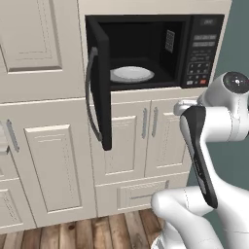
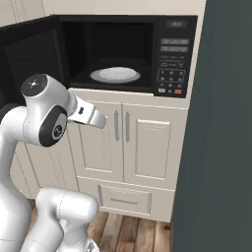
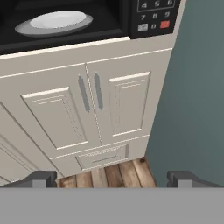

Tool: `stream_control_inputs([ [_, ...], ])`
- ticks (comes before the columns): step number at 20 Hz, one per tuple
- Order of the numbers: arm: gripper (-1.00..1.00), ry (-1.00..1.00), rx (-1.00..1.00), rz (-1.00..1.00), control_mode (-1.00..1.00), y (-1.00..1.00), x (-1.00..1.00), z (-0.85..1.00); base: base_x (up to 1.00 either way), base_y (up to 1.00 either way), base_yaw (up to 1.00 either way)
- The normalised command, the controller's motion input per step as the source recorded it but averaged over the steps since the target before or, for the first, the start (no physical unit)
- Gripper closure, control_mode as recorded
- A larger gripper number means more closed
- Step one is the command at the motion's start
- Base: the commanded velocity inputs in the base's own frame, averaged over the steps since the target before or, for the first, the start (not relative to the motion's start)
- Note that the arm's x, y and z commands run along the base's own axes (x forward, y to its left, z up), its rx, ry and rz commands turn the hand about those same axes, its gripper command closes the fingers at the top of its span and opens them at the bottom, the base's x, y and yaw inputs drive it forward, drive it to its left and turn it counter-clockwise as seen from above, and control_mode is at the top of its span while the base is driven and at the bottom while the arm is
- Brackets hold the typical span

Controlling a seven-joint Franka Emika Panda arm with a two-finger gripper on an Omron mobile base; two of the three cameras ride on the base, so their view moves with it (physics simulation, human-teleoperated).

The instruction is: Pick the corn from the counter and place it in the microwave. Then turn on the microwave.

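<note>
The microwave [image 1: 155, 51] stands open above and ahead of the gripper [image 3: 112, 178], its door [image 1: 99, 87] swung out to the left, with a white plate [image 1: 131, 74] lying in the dark cavity; the corn cannot be made out anywhere. The gripper has its fingers spread wide with nothing between them, facing a pair of cream cabinet doors [image 3: 92, 109] below the microwave. A drawer [image 3: 103, 156] and wooden floor [image 3: 113, 175] lie lower, and a grey-green wall [image 3: 197, 96] stands to the gripper's right.
</note>
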Motion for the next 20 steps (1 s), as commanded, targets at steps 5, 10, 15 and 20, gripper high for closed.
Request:
stream_control_inputs([
  [5, -1.0, 0.0, 0.0, 0.0, 1.0, 0.0, 0.0, 0.0, -0.38, 0.0, 0.13],
  [10, -1.0, 0.0, 0.0, 0.0, 1.0, 0.0, 0.0, 0.0, -0.35, 0.05, 0.2],
  [15, -1.0, 0.0, 0.0, 0.0, 1.0, 0.0, 0.0, 0.0, -0.32, 0.14, 0.2],
  [20, -1.0, 0.0, 0.0, 0.0, 1.0, 0.0, 0.0, 0.0, -0.26, 0.24, 0.16],
])
